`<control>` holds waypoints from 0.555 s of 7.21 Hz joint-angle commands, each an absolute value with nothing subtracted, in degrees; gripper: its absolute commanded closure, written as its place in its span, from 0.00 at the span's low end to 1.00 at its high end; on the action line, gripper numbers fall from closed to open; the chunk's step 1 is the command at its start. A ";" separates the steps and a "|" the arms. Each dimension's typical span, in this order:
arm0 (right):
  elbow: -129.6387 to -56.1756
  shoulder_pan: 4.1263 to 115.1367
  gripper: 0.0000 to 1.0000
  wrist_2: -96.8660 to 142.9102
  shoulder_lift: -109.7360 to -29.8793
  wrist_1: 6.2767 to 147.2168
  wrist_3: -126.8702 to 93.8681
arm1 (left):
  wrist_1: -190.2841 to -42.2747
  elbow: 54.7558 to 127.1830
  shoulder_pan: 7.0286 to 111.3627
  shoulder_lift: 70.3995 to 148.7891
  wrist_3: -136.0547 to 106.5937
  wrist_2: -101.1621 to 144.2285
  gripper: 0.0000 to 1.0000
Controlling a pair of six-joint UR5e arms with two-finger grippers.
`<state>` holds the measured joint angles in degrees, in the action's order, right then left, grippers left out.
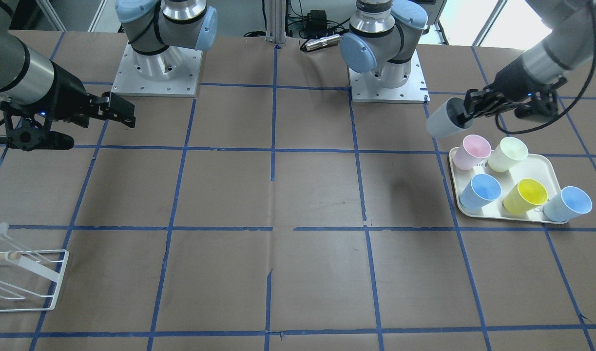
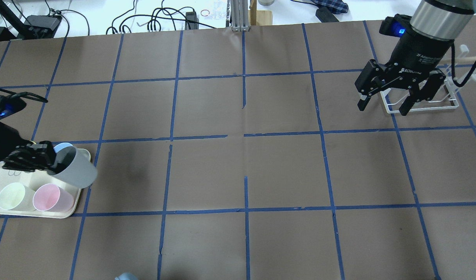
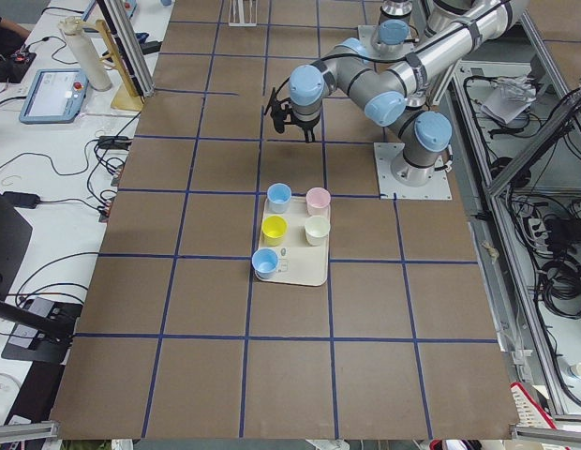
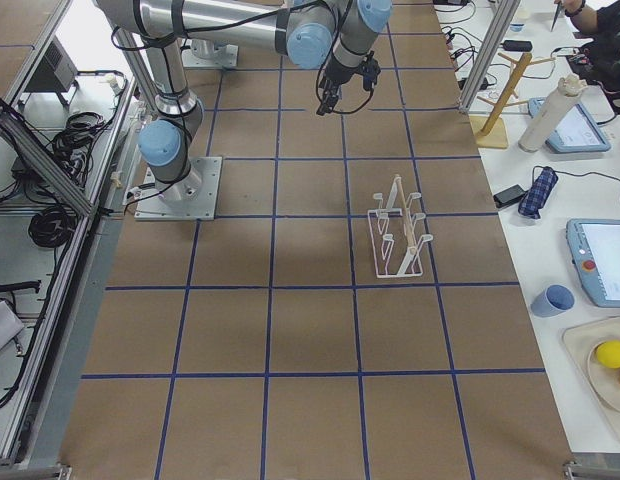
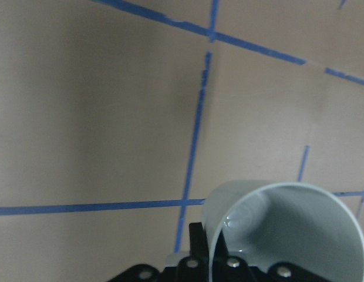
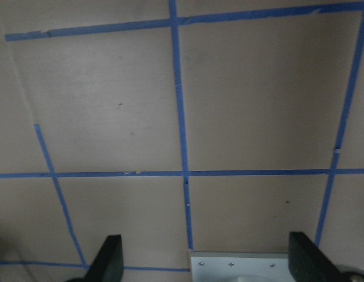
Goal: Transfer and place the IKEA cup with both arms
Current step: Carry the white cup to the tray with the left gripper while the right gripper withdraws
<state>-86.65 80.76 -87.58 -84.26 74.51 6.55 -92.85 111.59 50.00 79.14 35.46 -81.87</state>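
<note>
The left gripper (image 1: 467, 113) is pinching its jaws on the rim of the pale grey tapered plastic tumbler (image 1: 441, 125); the tumbler is hanging tilted in the air, clear of the brown paper-covered worktop (image 1: 298, 195), near the cream rectangular tray (image 1: 551, 170) of coloured cups; the right gripper (image 2: 382, 107) is hovering by the white wire rack (image 2: 452, 104), jaws spread wide.

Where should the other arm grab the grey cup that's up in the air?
Probably around its bare lower body. The left gripper pinches the rim of the IKEA cup, which tilts with its closed bottom toward the middle of the table, so the open right gripper could come from that side.
</note>
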 commanded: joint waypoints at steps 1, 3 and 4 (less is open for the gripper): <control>-86.22 86.63 0.00 -94.48 -84.81 83.54 -2.23 | -92.90 108.47 34.62 78.13 55.17 -86.57 1.00; -87.00 87.98 0.00 -93.62 -88.92 87.51 -4.75 | -87.76 108.72 22.89 80.76 70.60 -85.96 1.00; -87.88 87.98 0.00 -89.25 -89.99 92.41 -4.14 | -81.45 108.81 22.50 83.99 73.97 -85.70 1.00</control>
<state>-86.97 87.64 -92.79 -88.15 87.48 -4.09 -87.72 108.75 25.34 81.01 67.86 -85.97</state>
